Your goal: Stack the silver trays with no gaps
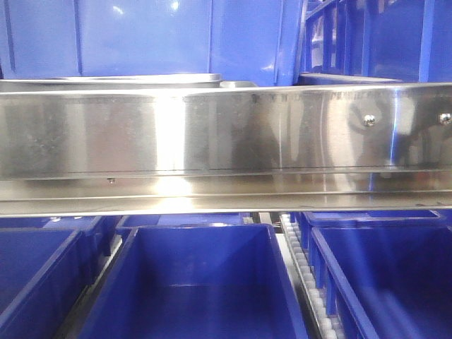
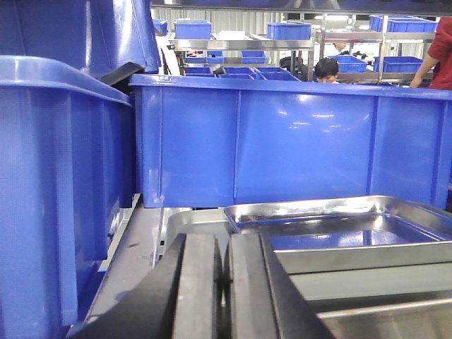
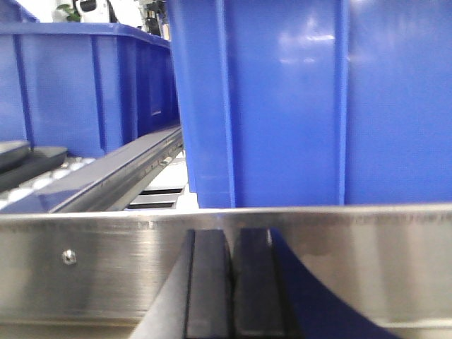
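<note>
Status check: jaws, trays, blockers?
Left gripper and right gripper: jaws shut, empty. Silver tray sits untouched ahead of the left one. Steel rail crosses in front of the right one, blue bins behind.

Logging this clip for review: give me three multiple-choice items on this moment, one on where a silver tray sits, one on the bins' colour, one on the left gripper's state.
1. In the left wrist view, where does the silver tray lie?
A. Inside a bin
B. In front of the blue bin, right of the gripper
C. On the floor

2. What colour are the plastic bins?
A. Blue
B. Red
C. Green

3. How does the left gripper stand?
A. Wide open
B. Clamped on a tray
C. Shut, holding nothing

Answers: 1 B, the tray rests on the shelf below the bin's front wall, to the right of the fingers. 2 A, every bin in all three views is blue. 3 C, the two black fingers meet with nothing between them.
</note>
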Action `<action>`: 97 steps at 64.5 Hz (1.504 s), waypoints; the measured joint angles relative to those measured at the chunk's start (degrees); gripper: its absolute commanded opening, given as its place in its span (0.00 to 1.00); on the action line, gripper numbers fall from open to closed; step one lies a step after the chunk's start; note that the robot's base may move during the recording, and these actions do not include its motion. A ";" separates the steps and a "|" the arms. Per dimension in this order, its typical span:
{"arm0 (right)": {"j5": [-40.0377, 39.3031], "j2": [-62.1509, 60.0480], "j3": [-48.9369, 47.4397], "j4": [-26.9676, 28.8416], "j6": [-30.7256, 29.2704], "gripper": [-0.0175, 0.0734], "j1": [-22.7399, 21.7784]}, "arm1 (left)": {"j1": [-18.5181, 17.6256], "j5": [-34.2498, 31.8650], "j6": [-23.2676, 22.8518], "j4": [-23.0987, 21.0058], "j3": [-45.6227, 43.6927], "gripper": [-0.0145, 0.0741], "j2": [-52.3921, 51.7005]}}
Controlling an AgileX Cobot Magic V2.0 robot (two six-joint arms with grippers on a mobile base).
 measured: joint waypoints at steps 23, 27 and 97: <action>-2.66 -0.10 0.00 2.56 -4.31 0.11 0.00 | 0.00 0.00 0.00 0.00 0.00 0.17 0.00; -3.03 -0.10 0.00 11.10 -12.37 0.11 0.00 | 0.00 0.00 0.00 0.00 0.00 0.17 0.00; -1.01 -2.98 0.00 38.76 -43.38 0.11 -0.09 | 0.00 -0.36 0.00 0.07 0.08 0.17 0.00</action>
